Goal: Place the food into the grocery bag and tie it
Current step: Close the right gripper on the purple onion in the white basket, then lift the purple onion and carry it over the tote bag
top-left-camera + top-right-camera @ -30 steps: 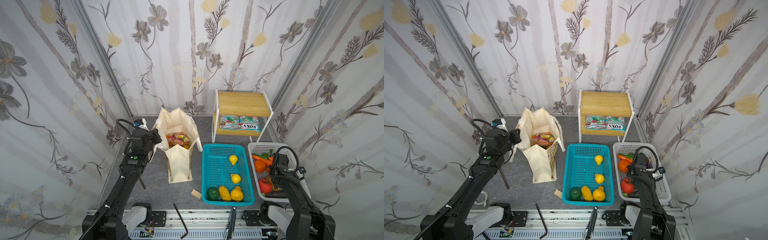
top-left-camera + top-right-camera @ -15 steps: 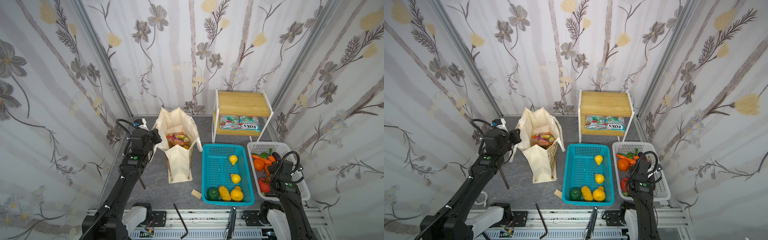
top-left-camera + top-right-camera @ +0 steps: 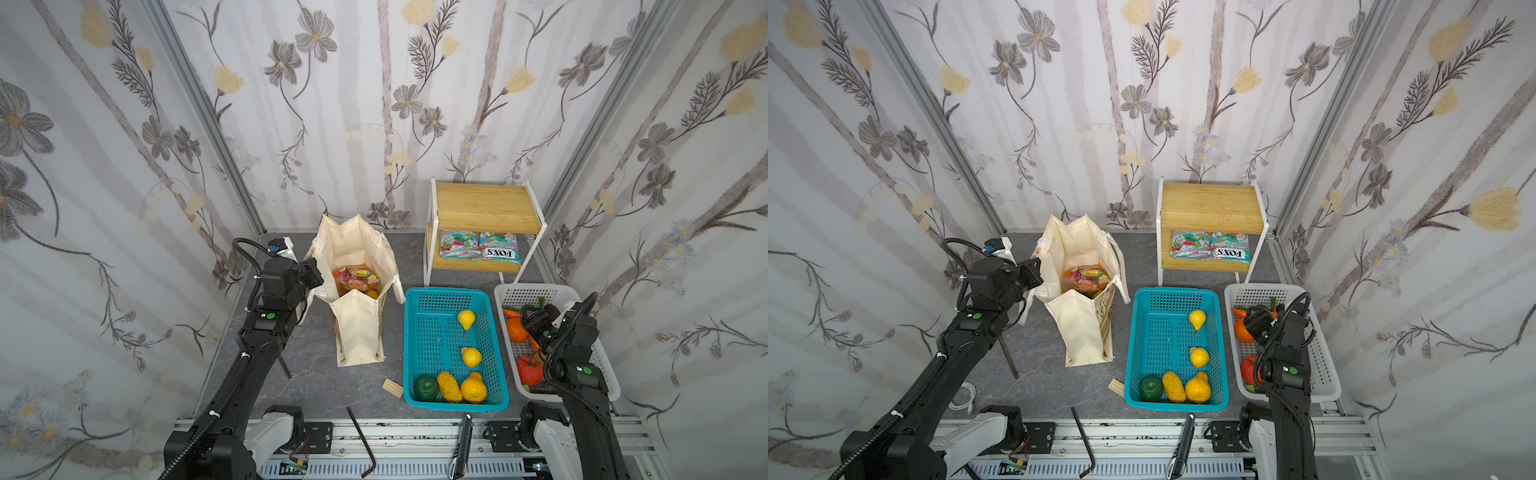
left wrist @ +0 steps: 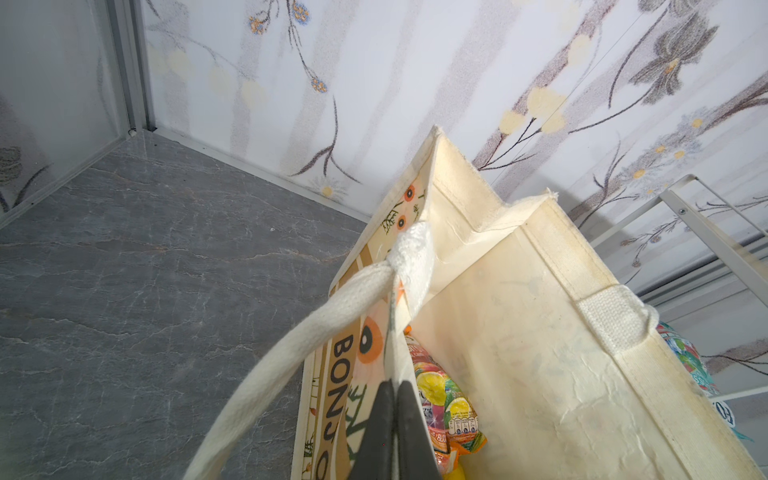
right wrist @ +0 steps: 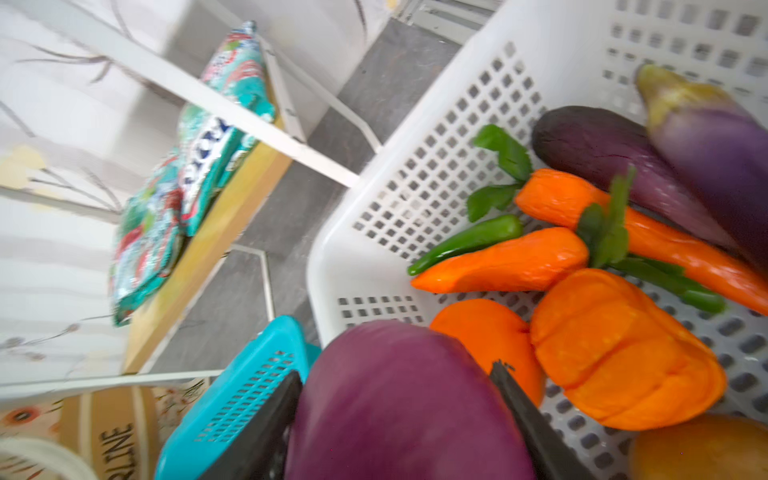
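grocery bag (image 3: 359,332) | left gripper (image 4: 392,390) pinching its rim | right gripper (image 5: 397,370) clamped on purple onion (image 5: 407,424) | risk — smooth round onion slips free mid-carry — or clips rim

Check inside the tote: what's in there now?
In the grocery bag, a crinkly orange snack packet lies on top, with a yellow item peeking out at its near edge. Anything under the packet, and the bag's bottom, is hidden.
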You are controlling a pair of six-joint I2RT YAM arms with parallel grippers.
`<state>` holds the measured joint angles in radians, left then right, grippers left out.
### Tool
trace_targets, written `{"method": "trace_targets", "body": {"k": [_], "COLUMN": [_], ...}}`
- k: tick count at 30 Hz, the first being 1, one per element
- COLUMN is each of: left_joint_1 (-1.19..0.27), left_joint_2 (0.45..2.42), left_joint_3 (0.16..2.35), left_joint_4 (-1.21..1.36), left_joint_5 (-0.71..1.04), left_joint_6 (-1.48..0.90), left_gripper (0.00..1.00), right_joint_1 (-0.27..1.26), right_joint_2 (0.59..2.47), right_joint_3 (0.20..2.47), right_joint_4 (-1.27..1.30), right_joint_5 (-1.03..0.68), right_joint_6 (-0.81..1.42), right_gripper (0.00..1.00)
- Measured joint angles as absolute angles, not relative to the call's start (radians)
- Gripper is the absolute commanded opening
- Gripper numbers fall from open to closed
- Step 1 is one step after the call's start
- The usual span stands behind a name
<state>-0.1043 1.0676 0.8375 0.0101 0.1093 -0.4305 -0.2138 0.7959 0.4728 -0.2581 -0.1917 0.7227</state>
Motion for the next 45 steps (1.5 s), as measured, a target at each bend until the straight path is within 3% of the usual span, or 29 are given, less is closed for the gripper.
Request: {"method": "trace_targets", "body": {"k": [10, 19, 25, 28, 30, 32, 45], "left_joint_1": [-0.104, -0.104, -0.104, -0.104, -0.105, -0.104, -0.104], "left_joint_2": [1.068, 1.067, 1.068, 1.068, 1.067, 1.067, 1.067], "left_joint_3": [0.838, 0.838, 0.836, 0.836, 0.836, 0.836, 0.836], "left_joint_4": [0.010, 0.010, 0.011, 0.011, 0.011, 0.011, 0.011], "left_joint_5": [0.131, 0.136, 0.140, 0.140, 0.140, 0.140, 0.147], "left_joint_6": [-0.439, -0.438, -0.439, -0.439, -0.438, -0.438, -0.438], "left_gripper": [0.00, 0.00, 0.00, 0.00, 0.00, 0.00, 0.00], "right_joint_1": [-0.059, 0.252, 0.498, 0.551, 0.639, 0.712, 0.867], "right_joint_2": [0.789, 0.928, 1.111, 1.153, 1.266, 1.381, 1.891], "right_joint_3": [0.529, 0.663, 0.852, 0.902, 1.020, 1.126, 1.649], "right_joint_4": [-0.195, -0.089, -0.029, 0.006, 0.003, 0.054, -0.009], "right_joint_5": [-0.271, -0.182, -0.087, -0.067, 0.004, -0.031, -0.023], "right_joint_6": [0.801, 0.910, 0.926, 0.922, 0.915, 0.899, 0.800], "right_gripper": [0.41, 0.40, 0.40, 0.39, 0.39, 0.39, 0.39]}}
